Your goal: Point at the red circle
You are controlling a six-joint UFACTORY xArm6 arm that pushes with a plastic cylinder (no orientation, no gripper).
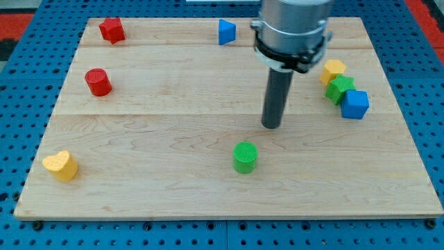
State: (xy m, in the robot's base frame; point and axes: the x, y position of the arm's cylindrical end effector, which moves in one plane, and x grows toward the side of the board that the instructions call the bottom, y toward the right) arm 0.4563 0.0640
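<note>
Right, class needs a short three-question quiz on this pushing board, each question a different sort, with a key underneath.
1. True or false: my tip is touching the red circle.
2. Multiple choice: which block lies nearest my tip? A) the green circle B) the yellow heart C) the red star
3. Fill in: the blue triangle sits near the view's ____ edge of the wooden board.

Key:
1. False; the red circle is far off toward the view's left.
2. A; it sits just below the tip in the view.
3. Top.
</note>
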